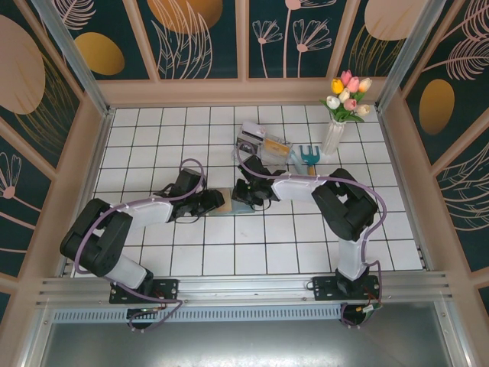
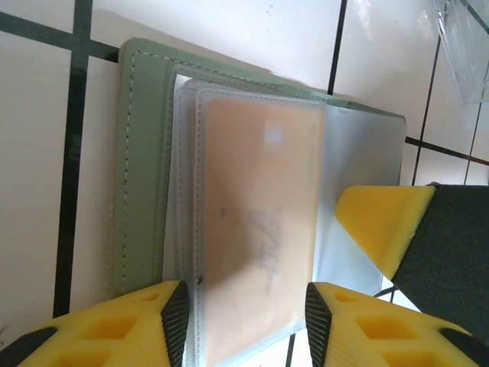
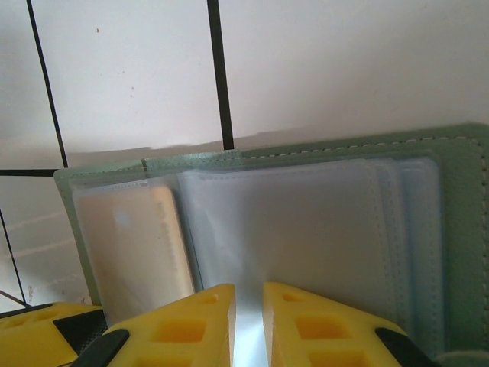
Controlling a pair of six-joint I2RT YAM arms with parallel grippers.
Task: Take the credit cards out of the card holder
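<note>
Setting: a white tiled desk (image 1: pixel 191 138) inside a booth with painted walls. Two robot arms reach from the near edge towards the middle.

Wallet: a grey-green wallet (image 1: pixel 233 212) (image 2: pixel 141 168) (image 3: pixel 306 157) lies open and flat mid-desk, between the two hands. Lying open like this, its inner pockets face up and can be reached.

Card: a tan-orange card (image 2: pixel 260 214) (image 1: pixel 223 200) (image 3: pixel 134 245) sits inside a see-through pocket on the wallet's left half. It is not yet out.

Left hand: the left hand (image 1: pixel 216 205) (image 2: pixel 244 321) comes in from the left. Its fingers are apart, one on each side of the card's end. They do not squeeze the card but only straddle it. The placement suits sliding the card out of its pocket.

Right hand: the right hand (image 1: pixel 243 195) (image 3: pixel 248 306) comes in from the right. Its fingers are almost together and appear to pinch the edge of a clear sleeve (image 3: pixel 306 229) (image 2: pixel 355 153). This probably anchors the wallet so it does not drag along when the card is pulled.

Background: a clear tray (image 1: pixel 263 145), a small garden fork (image 1: pixel 309 155) and a vase of tulips (image 1: pixel 340 115) stand at the back of the desk, a short way beyond the wallet.

Progress: early, by my reading; no loose card lies on the desk.
</note>
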